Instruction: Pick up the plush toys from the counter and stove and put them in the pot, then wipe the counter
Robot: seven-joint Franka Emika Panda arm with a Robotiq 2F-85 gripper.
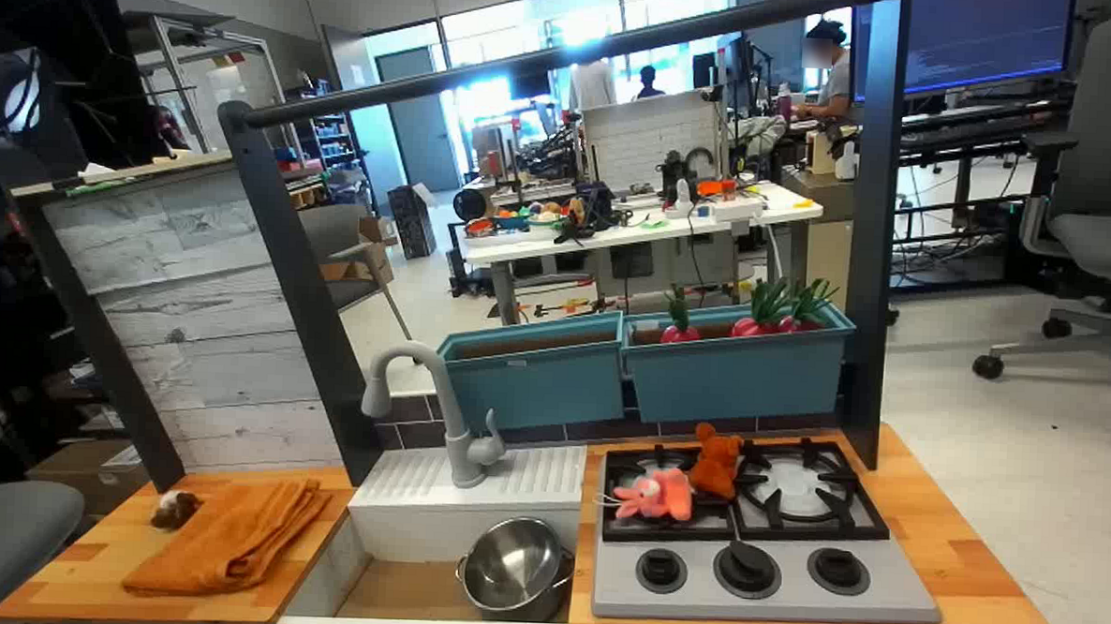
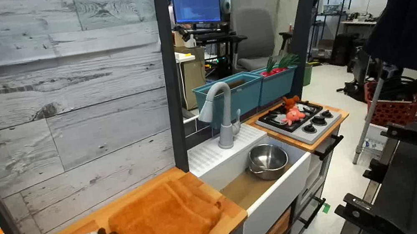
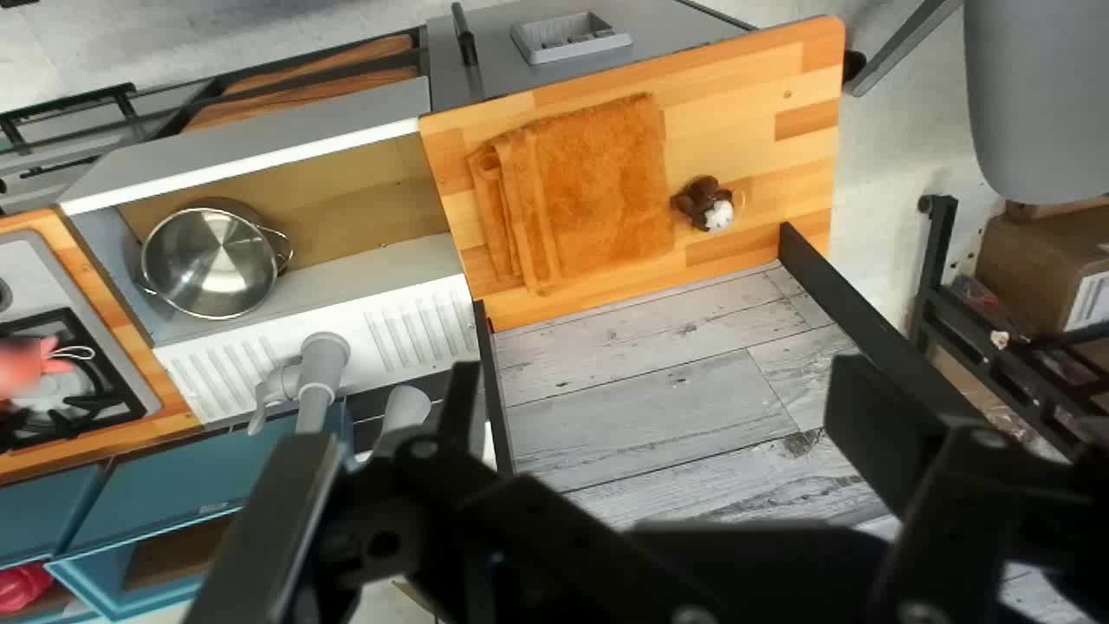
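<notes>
Three toys (image 1: 666, 495) await picking for the pot (image 3: 210, 262); my gripper (image 3: 665, 418) gapes wide, so I should approach one.

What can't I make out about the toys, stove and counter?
Pink toy: blurred and cut off by the wrist view's left edge.
Stove: cut off by that same edge.
Red-orange toy: in an exterior view, partly hidden behind the pink toy.
Brown toy: in an exterior view, too small for detail.
Counter under the folded orange cloth: hidden by the cloth in all three views.
</notes>
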